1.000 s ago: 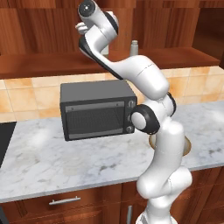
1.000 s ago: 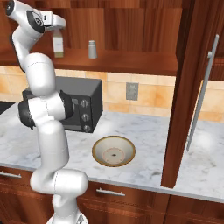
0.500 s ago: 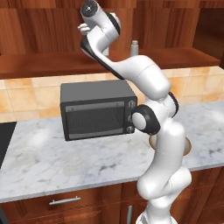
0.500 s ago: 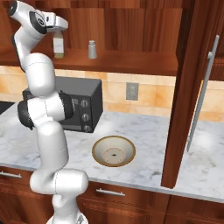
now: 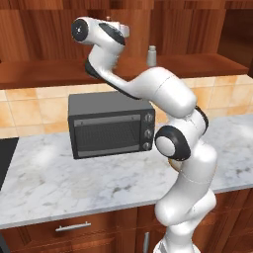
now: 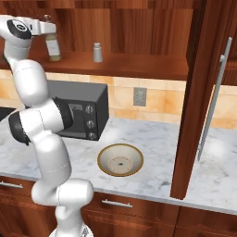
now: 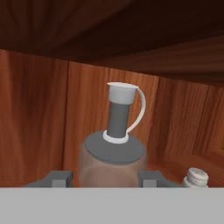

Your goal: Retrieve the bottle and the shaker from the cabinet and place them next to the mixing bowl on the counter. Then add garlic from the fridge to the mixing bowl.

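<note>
Gripper [image 7: 106,179] is seen clamped w/ both fingers [image 7: 57,178] round the bottle [image 7: 113,164] on the cabinet [image 6: 139,67] shelf, shaker [image 7: 195,177] just beside at approx 3 o'clock in hand view.

bottle [image 7: 113,157]: in the hand view its lower body is cut off by the bottom of the picture; in the right base view the hand covers its upper body, and the label is too small to read.
gripper [image 7: 105,178]: in the hand view just the two finger tips show, one each side of the bottle; actual contact with the glass cannot be told.
shaker [image 7: 195,178]: cut off low at the right of the hand view, top alone visible.
mixing bowl [image 6: 120,159]: in the left base view it sits behind the arm, almost wholly hidden.
fridge [image 6: 203,99]: cut by the right edge of the right base view; inside not visible.
microwave [image 6: 81,115]: left part hidden by the arm in the right base view.
</note>
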### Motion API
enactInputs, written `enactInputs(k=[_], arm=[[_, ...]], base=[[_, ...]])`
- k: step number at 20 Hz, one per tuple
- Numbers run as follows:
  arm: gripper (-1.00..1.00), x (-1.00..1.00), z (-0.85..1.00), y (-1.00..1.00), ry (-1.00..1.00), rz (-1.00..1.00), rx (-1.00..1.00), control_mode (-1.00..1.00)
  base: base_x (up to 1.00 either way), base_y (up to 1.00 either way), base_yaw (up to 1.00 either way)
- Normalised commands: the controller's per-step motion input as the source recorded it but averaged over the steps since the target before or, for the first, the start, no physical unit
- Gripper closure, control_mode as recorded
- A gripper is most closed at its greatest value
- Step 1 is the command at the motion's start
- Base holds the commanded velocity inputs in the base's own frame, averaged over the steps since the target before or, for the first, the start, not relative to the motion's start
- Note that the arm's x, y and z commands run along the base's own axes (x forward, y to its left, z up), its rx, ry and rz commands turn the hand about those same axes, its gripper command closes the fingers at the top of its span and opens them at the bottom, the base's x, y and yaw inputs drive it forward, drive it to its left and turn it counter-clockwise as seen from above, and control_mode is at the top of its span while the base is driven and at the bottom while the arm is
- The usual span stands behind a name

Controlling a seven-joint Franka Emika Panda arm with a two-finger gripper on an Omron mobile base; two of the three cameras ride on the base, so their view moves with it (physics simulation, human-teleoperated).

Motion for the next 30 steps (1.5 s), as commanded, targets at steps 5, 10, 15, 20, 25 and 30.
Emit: enactInputs(k=[5,10,15,20,25,30], arm=[[1.00,-0.96,0.16,0.14,-0.13,-0.35,0.00,-1.00],[1.00,-1.00,0.51,-0.10,0.00,-0.40,0.00,-1.00],[1.00,-1.00,-0.04,-0.12,-0.08,-0.37,-0.02,-1.00],[1.00,-1.00,-0.74,-0.36,-0.36,-0.23,-0.01,-1.00],[1.00,-1.00,-0.80,-0.67,-0.41,-0.13,0.01,-1.00],[1.00,-1.00,-0.78,-0.92,-0.32,-0.05,0.11,-1.00]], base=[[0.00,0.00,0.00],[0.00,0.00,0.00],[0.00,0.00,0.00],[0.00,0.00,0.00],[0.00,0.00,0.00],[0.00,0.00,0.00]])
